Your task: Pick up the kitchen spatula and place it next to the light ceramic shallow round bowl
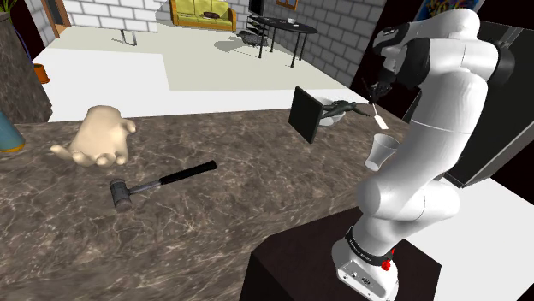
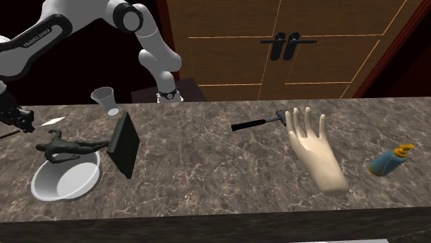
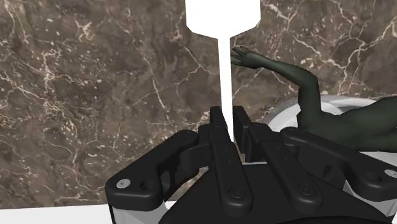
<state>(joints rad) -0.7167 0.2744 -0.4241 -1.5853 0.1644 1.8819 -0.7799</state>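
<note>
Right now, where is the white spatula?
The spatula is clasped in the gripper, above the counter beside the white bowl, at the second exterior view's left.

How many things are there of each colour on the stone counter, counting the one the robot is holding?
White: 3 (spatula, bowl, cup)
Black or dark: 3 (hammer, square slab, dark green figurine)
Beige: 1 (hand model)
Blue: 1 (bottle)
Total: 8
</note>
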